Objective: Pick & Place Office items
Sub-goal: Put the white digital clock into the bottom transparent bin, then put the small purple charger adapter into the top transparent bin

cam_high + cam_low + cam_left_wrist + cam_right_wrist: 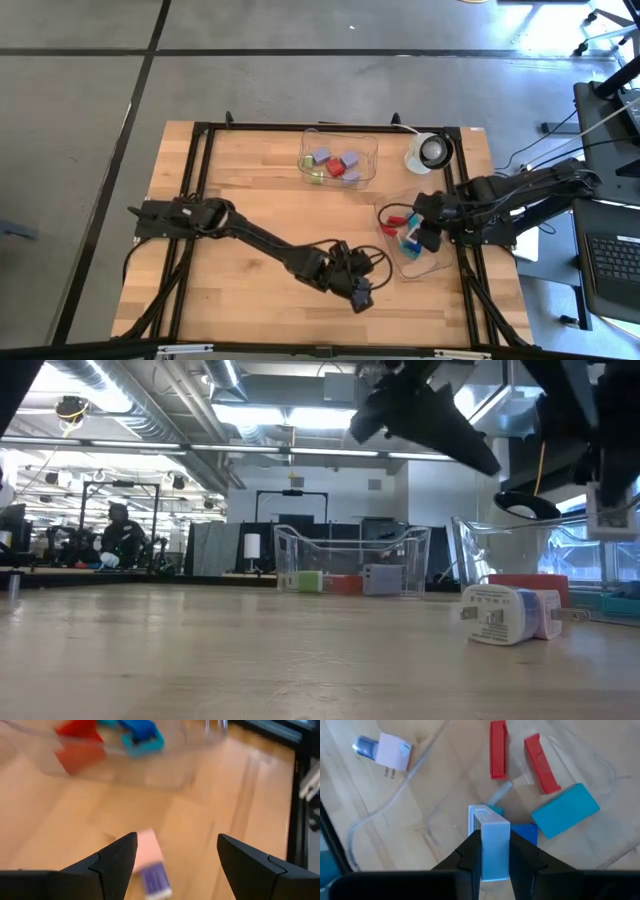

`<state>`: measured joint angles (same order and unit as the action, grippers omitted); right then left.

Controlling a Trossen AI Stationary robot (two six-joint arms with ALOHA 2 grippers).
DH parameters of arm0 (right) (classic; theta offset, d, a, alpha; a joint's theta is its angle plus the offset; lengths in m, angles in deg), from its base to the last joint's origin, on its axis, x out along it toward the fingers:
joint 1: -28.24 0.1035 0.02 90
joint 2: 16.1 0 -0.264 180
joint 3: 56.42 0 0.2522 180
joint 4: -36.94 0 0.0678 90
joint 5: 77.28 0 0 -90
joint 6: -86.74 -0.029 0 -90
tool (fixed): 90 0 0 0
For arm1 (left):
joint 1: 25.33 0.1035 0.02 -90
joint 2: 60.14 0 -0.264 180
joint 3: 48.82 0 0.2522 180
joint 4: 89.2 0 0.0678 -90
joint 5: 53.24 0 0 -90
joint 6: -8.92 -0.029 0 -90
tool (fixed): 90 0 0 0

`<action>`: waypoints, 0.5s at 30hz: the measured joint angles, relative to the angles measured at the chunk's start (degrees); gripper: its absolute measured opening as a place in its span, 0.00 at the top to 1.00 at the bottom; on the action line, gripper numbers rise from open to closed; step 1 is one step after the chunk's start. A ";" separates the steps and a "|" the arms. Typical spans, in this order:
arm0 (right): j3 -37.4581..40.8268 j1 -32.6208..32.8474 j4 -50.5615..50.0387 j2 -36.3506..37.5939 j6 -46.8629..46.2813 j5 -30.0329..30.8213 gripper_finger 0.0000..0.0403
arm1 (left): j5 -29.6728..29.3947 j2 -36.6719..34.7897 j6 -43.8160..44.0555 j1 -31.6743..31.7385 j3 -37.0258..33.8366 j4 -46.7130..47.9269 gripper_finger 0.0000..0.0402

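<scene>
Nearest, a pale blue-white block [489, 849] pinched in the right gripper [490, 851] jaws above the clear tub [432, 262] holding 2 red pieces [498, 749], likely for sorting; beside that tub on the table [240, 180], left gripper [176, 855] jaws spread over a pink-and-purple plug [150, 862].

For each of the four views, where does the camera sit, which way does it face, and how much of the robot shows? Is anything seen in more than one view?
High view: overhead, straight down on the table; both arms show whole.
Low view: at tabletop height, level across toward the room; arm parts hang from above.
Left wrist view: on the left arm, past the open left gripper at a pink plug.
Right wrist view: on the right arm, over the right gripper shut on a pale block above a clear tub.
Shared: both wrist views show the red pieces and teal piece.
</scene>
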<state>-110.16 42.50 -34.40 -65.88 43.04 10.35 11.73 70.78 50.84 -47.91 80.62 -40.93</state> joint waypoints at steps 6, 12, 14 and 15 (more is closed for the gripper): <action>1.77 1.73 0.65 -0.13 -0.44 1.95 0.80 | 1.86 3.62 4.33 -2.06 -0.01 0.14 0.32; 1.92 2.04 1.97 -0.13 -0.19 1.95 0.70 | 0.17 6.10 5.96 -2.98 -0.06 0.83 0.32; 1.92 2.04 2.52 -0.13 1.38 1.92 0.66 | -0.75 6.72 5.98 -2.98 -0.02 2.34 0.32; 1.92 2.04 2.82 -0.13 2.26 1.94 0.64 | -0.99 7.09 5.98 -2.98 -0.02 2.92 0.32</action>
<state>-108.24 44.54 -31.58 -66.01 45.30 12.29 10.75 77.88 56.82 -50.89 80.59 -38.01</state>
